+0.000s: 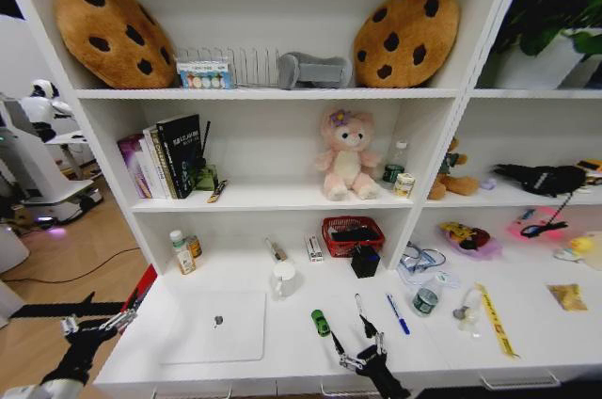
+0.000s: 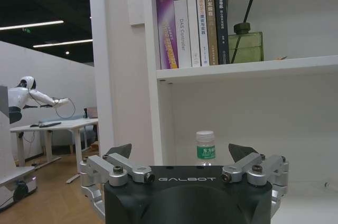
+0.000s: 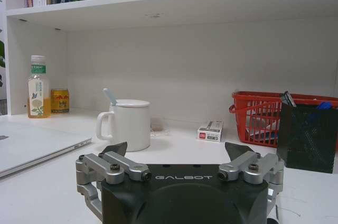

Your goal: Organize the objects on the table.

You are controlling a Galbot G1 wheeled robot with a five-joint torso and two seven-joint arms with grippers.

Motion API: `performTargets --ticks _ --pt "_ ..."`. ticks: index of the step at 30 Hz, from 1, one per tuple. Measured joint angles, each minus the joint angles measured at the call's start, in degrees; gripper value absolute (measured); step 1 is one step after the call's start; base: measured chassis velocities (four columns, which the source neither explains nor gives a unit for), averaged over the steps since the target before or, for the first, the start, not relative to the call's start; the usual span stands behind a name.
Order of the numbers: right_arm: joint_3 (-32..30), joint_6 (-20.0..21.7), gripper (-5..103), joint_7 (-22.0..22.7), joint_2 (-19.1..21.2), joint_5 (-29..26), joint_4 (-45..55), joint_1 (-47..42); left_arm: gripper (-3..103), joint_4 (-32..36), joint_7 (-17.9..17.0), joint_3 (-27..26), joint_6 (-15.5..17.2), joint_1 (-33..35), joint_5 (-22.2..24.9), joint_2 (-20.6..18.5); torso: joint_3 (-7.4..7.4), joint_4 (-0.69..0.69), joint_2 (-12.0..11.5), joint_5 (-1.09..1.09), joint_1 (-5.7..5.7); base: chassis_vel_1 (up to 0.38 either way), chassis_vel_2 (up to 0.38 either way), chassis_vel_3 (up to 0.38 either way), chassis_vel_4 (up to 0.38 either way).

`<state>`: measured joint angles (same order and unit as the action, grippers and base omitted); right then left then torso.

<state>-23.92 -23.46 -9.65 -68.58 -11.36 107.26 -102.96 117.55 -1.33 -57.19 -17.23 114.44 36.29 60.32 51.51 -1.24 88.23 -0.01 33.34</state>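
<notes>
On white table (image 1: 282, 361), laptop (image 1: 214, 326) seemingly closed.

The white table (image 1: 282, 361) is the lowest surface of a tall shelf unit, with drawer handles along its front edge. A closed silver laptop (image 1: 214, 327) lies flat near its left end. To the right lie a green toy car (image 1: 321, 323), a black marker (image 1: 358, 305) and a blue pen (image 1: 398, 313), each apart from the others. Behind the laptop stand a juice bottle (image 1: 182, 253) and a small can (image 1: 194, 247), side by side. A white mug (image 1: 282, 279) stands mid-table, with a red basket (image 1: 352, 234) and a black mesh pen holder (image 1: 365, 261) farther right. A small bottle (image 1: 427, 295) and a yellow strip (image 1: 496, 321) lie toward the right end.
</notes>
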Motion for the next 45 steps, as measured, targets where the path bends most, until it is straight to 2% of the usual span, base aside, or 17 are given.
performTargets --ticks 6,17,27,45 --pt "2.3 2.0 100 1.2 1.3 -2.6 -1.1 2.6 100 0.0 0.0 0.0 0.0 0.0 0.0 0.0 0.00 0.00 0.0 0.00 0.00 0.000 0.000 0.000 0.000" --pt "7.0 2.4 100 2.6 1.3 -2.2 -4.6 6.2 100 0.0 0.0 0.0 0.0 0.0 0.0 0.0 0.00 -0.01 0.0 0.00 0.00 0.000 0.000 0.000 0.000" --pt "8.2 4.4 100 4.2 2.5 -3.3 -5.4 9.2 100 0.0 0.0 0.0 0.0 0.0 0.0 0.0 0.00 -0.01 0.0 0.00 0.00 0.000 0.000 0.000 0.000" --pt "10.8 7.4 100 6.0 1.7 -4.2 -6.2 10.5 100 0.0 0.0 0.0 0.0 0.0 0.0 0.0 0.00 0.00 0.0 0.00 0.00 0.000 0.000 0.000 0.000"
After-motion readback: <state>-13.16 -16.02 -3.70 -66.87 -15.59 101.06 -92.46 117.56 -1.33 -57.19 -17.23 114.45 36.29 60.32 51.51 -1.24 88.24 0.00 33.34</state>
